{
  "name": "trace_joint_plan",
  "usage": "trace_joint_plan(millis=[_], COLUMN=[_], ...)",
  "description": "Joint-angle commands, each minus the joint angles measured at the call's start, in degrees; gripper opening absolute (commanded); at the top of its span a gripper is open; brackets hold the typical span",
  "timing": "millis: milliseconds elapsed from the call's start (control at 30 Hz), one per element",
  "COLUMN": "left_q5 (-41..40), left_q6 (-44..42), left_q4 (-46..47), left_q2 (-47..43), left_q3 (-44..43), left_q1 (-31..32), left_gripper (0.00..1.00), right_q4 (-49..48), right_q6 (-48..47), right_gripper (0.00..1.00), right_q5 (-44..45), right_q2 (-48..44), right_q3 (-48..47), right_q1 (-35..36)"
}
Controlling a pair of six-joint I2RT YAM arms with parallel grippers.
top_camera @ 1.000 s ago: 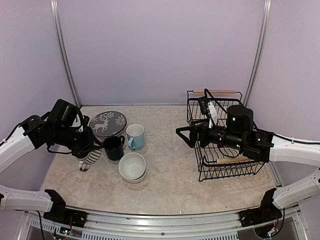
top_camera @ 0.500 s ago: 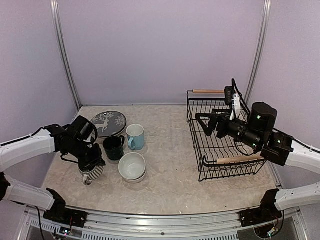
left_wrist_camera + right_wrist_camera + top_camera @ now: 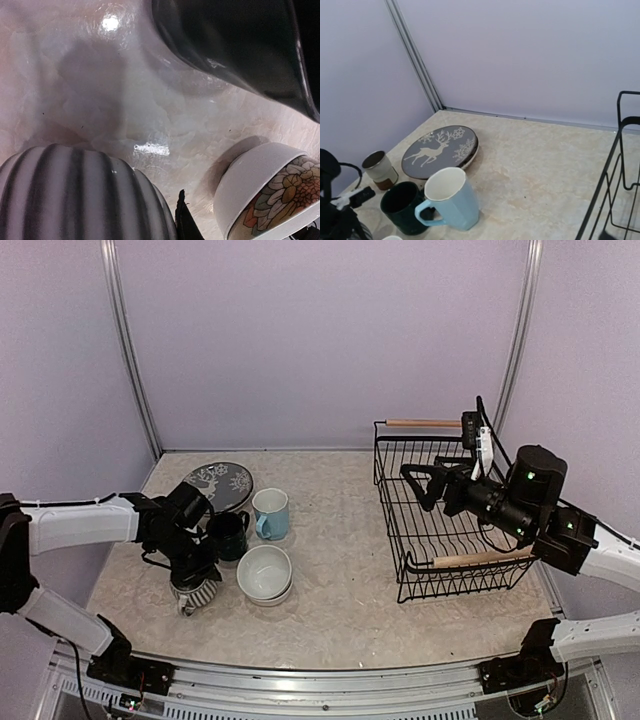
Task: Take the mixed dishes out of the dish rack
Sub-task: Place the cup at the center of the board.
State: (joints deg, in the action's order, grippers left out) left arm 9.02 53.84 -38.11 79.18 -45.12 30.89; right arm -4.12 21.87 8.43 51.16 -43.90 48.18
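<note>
Near the left front corner of the table (image 3: 340,585), your left gripper (image 3: 190,575) points downward, jaws clamped on the striped grey mug (image 3: 198,593). The mug is just beside the stacked white bowls (image 3: 265,573) and the dark green mug (image 3: 228,535), but you cannot tell whether its base touches the table. Behind these, toward the left rear, stand the light blue mug (image 3: 271,513) and the dark deer-pattern plate (image 3: 217,485). The dish rack (image 3: 470,559) sits along the right edge, and your right gripper (image 3: 418,487) hovers over its rear half, jaws spread wide and holding nothing.
</note>
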Motion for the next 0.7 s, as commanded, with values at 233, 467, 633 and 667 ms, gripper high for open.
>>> trace_joint_plan(millis=[233, 467, 633, 667], left_q5=[-1.53, -2.23, -4.68, -5.24], left_q6=[1.83, 1.27, 0.72, 0.51], left_q4=[1.28, -0.11, -3.34, -4.23], left_q2=[2.21, -0.41, -5.33, -6.68], left_q3=[0.25, 0.12, -0.45, -0.79], left_q1=[2.15, 3.03, 2.95, 2.82], left_gripper=[0.09, 0.32, 0.46, 0.48], right_q4=[1.88, 2.10, 3.71, 4.38], right_q6=[-0.81, -0.78, -1.11, -1.26], right_gripper=[1.00, 1.00, 1.00, 1.00], right_q5=[1.81, 2.47, 3.30, 3.69], right_q2=[-2.19, -2.66, -3.50, -3.78], right_q3=[0.55, 0.58, -0.10, -0.36], right_q1=[-0.55, -0.54, -0.56, -0.55])
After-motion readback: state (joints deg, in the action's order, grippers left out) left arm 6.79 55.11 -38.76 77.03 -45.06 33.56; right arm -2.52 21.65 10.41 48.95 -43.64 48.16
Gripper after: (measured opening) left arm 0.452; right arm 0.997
